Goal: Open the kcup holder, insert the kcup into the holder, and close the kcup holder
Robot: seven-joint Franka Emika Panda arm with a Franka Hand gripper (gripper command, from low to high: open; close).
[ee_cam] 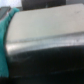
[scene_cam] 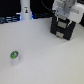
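Note:
The kcup (scene_cam: 15,56), a small white pod with a green top, stands on the white table toward the exterior view's left, far from the arm. The kcup holder (scene_cam: 61,29), a black boxy unit, sits at the exterior view's right rear. My gripper (scene_cam: 65,18) hangs from the white arm right at the holder's top. Its dark fingers blend into the box, so I cannot tell how the jaws stand. The wrist view is blurred and shows a grey-silver surface (ee_cam: 45,27) close up over a dark face (ee_cam: 50,67). The kcup is out of that view.
A white upright object (scene_cam: 25,10) with a blue glow at its base stands at the table's back edge. A dark strip (scene_cam: 10,20) runs along the back. A teal patch (ee_cam: 4,40) shows at the wrist view's edge.

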